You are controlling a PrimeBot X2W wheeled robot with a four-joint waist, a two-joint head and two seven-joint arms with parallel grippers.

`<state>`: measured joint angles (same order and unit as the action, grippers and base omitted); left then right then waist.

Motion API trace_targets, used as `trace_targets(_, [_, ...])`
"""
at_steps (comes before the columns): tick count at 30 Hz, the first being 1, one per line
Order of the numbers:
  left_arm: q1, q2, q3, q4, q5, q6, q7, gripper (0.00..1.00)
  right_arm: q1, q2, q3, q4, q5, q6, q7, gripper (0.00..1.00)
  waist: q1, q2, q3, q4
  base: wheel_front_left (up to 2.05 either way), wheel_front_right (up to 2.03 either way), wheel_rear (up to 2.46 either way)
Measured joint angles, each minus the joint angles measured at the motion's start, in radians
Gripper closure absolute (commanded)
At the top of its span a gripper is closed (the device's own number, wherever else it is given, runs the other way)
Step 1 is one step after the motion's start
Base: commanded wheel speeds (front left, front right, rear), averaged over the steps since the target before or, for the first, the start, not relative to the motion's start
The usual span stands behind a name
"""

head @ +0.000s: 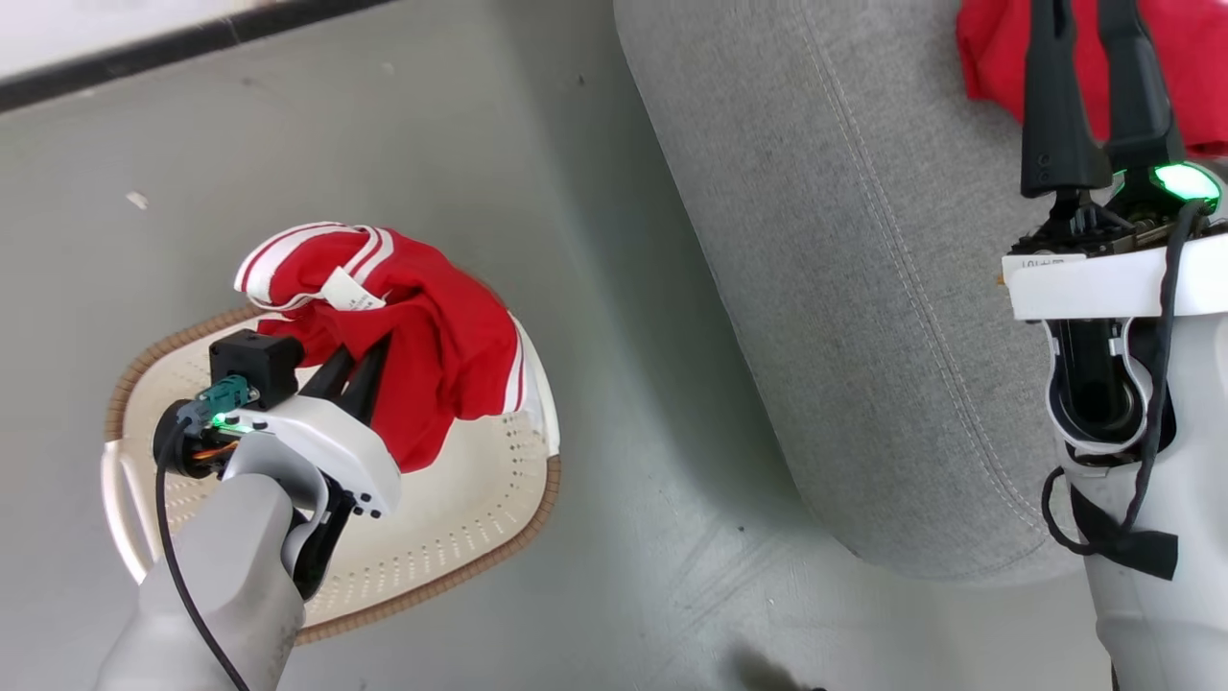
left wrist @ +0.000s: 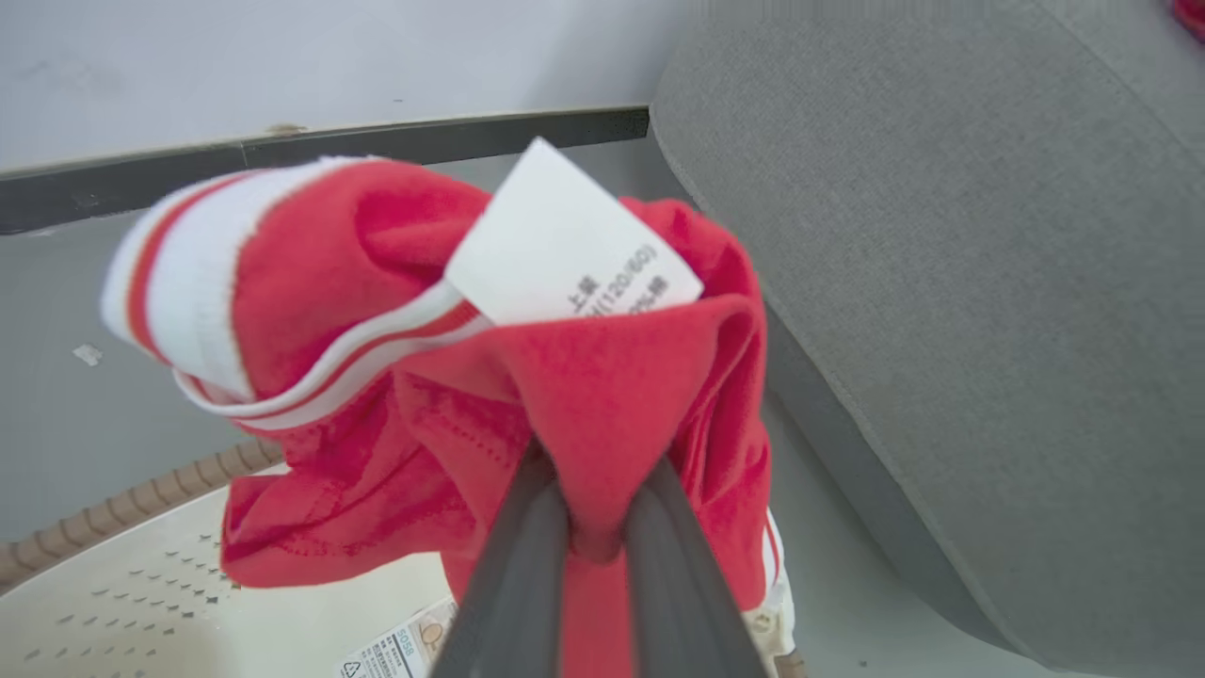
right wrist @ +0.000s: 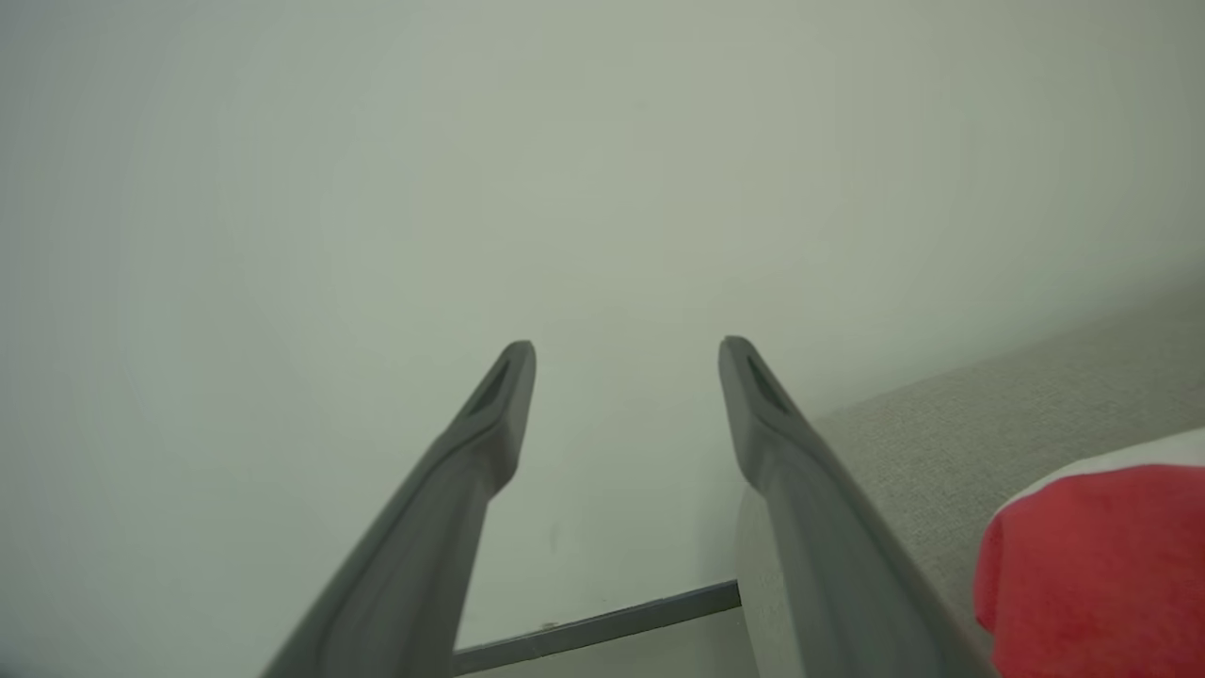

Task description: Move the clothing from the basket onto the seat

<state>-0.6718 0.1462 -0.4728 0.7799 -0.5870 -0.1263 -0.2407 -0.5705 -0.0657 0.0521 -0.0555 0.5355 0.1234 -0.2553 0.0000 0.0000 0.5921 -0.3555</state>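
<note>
**Two red garments: one pinched over the basket, one on the seat**

Nearest is the one basket point(head: 460, 509). It is a rounded-rectangular tub of cream plastic that stands on the grey floor point(head: 384, 144). Its sides are dotted with rows of small holes, its rim is a brown woven-look band, and a white handle loops off its left side. In the left wrist view, a printed barcode label point(left wrist: 395, 650) lies on the basket's inner surface.

Above the basket, the left gripper point(head: 360, 369) has its two long dark fingers point(left wrist: 513, 584) pressed together on a fold of the first garment point(head: 432, 336). The soft, crumpled red cloth bunches up around the fingertips and hangs over the far half of the basket. It has a white ribbed band with red stripes, and one white care label point(left wrist: 565, 245) with dark print stands up from it. Whether its lower edge touches the basket cannot be told.

To the right of the basket lies the one seat point(head: 863, 288), a large grey-green cushion of woven fabric. It has a rounded corner and a double stitched seam running along its length.

Farther on, the right gripper point(head: 1094, 38) hangs over the seat with its two fingers spread apart and nothing between them. The second garment point(head: 988, 48), red with a white edge, rests on the seat at the gripper's tips.

Beyond the basket and seat, a dark baseboard point(head: 192, 43) runs along the foot of a pale wall.
</note>
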Motion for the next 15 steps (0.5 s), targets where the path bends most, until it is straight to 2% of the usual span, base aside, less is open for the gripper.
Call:
trace_targets(9, [0.014,0.005,-0.013,-0.100,-0.014,0.000,-0.007,1.00,0.030,-0.033,0.035,0.034,-0.009,0.000,0.000,0.00,0.0000,0.0000,-0.090,0.047,0.00,0.00,0.00])
trace_targets(15, [0.027,0.010,0.014,-0.195,-0.022,0.000,-0.007,1.00,0.074,-0.042,0.061,0.062,-0.011,0.000,0.000,0.00,0.0000,0.0000,-0.150,0.079,0.00,0.00,0.00])
